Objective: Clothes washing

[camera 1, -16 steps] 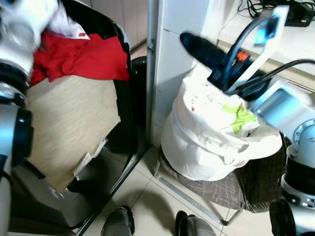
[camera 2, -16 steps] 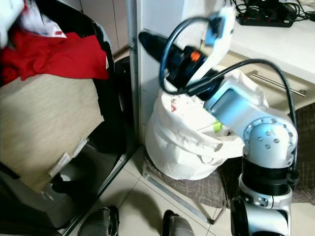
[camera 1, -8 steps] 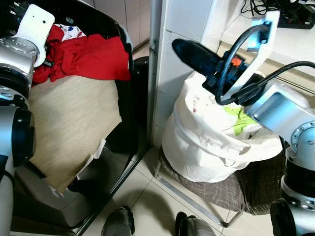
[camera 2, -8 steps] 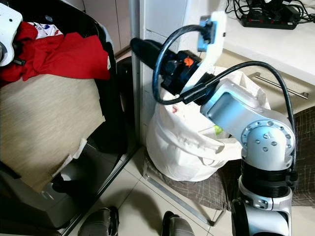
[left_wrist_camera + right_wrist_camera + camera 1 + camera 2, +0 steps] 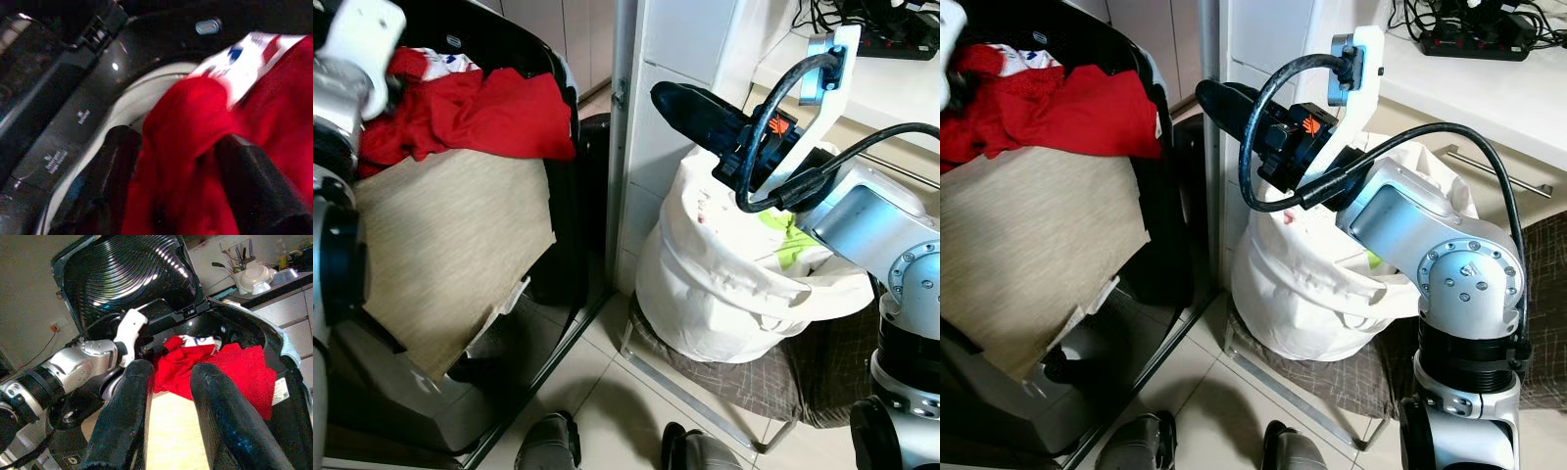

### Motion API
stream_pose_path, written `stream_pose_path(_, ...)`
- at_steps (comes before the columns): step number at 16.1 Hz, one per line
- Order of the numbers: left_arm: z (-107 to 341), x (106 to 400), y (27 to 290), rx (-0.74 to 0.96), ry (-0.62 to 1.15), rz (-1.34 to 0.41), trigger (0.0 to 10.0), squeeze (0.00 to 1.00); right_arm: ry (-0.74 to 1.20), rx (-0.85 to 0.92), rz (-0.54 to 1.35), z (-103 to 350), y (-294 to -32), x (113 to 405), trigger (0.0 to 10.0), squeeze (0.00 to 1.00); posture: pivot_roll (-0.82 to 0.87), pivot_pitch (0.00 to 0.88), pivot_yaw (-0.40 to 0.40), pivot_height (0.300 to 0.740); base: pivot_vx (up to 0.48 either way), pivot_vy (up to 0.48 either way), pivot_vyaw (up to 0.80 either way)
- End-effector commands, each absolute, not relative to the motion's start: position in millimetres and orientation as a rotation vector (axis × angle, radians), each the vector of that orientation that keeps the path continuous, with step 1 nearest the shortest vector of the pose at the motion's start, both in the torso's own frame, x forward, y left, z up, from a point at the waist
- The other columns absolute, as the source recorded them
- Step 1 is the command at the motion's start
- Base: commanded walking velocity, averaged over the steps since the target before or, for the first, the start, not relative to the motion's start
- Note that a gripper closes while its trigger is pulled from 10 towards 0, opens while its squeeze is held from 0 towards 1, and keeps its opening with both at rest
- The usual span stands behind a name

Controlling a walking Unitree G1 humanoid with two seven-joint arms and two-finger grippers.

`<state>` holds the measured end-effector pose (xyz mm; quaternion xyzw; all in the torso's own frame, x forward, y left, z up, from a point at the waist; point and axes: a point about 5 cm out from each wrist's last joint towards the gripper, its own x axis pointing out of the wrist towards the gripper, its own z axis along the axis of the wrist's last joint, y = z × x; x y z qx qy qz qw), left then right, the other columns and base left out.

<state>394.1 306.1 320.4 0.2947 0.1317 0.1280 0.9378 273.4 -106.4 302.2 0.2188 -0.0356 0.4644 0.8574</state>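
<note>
With my left gripper clamped on the red garment at the washing machine's rim, I should push it deep inside, while my right gripper hangs apart and empty above the laundry bag.

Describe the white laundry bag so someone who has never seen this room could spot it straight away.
Start at the open black washing machine on the robot's left and look right, past the white wall corner. The white laundry bag sits on a low checked seat by that corner. A lime-green cloth pokes from its rolled-down mouth.
</note>
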Motion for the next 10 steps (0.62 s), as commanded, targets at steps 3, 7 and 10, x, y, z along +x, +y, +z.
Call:
stream_pose_path(3,345.1,393.1,304.8,0.609,0.182,0.297,10.0,1.0,-0.08,0.457,0.943,302.7,-112.1,276.8,10.0,0.0,-0.06,0.073,-0.015,0.74,0.0,0.0,0.0)
stream_pose_path(7,364.8,397.5,289.5,0.565,0.02,0.257,10.0,0.55,-0.08,0.452,0.916,302.0,-114.9,278.7,10.0,0.0,-0.06,0.075,-0.015,0.74,0.0,0.0,0.0)
stream_pose_path(10,351.4,414.1,218.2,0.337,-0.15,-0.228,10.0,0.0,-0.052,0.396,0.869,292.3,-118.6,277.7,10.0,0.0,-0.06,0.079,-0.015,0.74,0.0,0.0,0.0)
